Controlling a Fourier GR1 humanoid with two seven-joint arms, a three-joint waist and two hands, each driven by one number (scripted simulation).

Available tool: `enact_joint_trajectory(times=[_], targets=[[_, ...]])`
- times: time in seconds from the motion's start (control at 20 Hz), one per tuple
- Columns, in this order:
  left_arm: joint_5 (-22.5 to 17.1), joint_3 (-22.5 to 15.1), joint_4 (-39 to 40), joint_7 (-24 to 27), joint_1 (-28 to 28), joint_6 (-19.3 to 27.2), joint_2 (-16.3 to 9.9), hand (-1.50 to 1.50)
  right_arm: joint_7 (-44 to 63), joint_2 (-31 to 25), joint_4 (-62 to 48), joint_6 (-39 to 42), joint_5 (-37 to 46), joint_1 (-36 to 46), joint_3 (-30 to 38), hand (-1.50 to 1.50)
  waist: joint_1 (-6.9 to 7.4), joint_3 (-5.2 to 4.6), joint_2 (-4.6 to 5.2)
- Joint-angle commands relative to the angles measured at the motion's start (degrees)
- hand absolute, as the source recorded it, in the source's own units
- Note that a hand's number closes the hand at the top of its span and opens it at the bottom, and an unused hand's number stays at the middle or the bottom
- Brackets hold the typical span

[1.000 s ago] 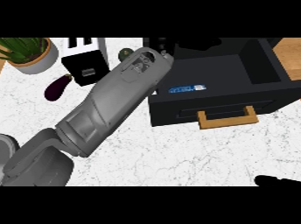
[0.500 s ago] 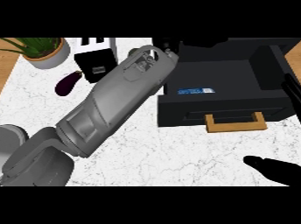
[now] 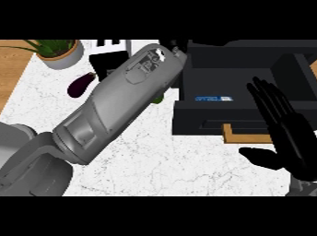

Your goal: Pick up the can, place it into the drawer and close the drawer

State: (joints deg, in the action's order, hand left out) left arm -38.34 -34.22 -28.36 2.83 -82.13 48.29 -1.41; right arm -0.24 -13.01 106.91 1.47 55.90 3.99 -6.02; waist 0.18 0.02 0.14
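The can (image 3: 214, 98) lies in the open drawer (image 3: 256, 60) at the table's (image 3: 154, 156) far right corner. The right hand (image 3: 288, 138) hovers flat over the drawer front, fingers (image 3: 267, 99) straight and released. The left hand is hidden behind its forearm (image 3: 114, 110), so its fingers cannot be judged.

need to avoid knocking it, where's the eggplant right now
In the head view the dark purple eggplant lies on the white marble counter at the left, just below the grey potted plant and beside the grey left forearm.

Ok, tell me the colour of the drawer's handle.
Light wooden tan, against the black drawer; the handle shows in the head view, partly behind the right robot hand.
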Motion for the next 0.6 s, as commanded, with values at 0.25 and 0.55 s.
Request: enact_joint_trajectory(times=[0.25, 0.55], targets=[[3.79, -0.75, -7.05, -5.73, 3.05, -0.72, -5.91, -1.5, -6.04, 4.98, -25.33, -16.67, 4.87, 8.06, 2.8, -1.5, 1.13, 0.06, 0.01], [4.81, -0.93, -16.99, -11.6, 7.7, -2.55, -13.82, -1.5, -5.81, 5.05, -36.61, -20.19, 7.72, 15.0, 5.04, -1.5, 2.17, 0.03, -0.23]])
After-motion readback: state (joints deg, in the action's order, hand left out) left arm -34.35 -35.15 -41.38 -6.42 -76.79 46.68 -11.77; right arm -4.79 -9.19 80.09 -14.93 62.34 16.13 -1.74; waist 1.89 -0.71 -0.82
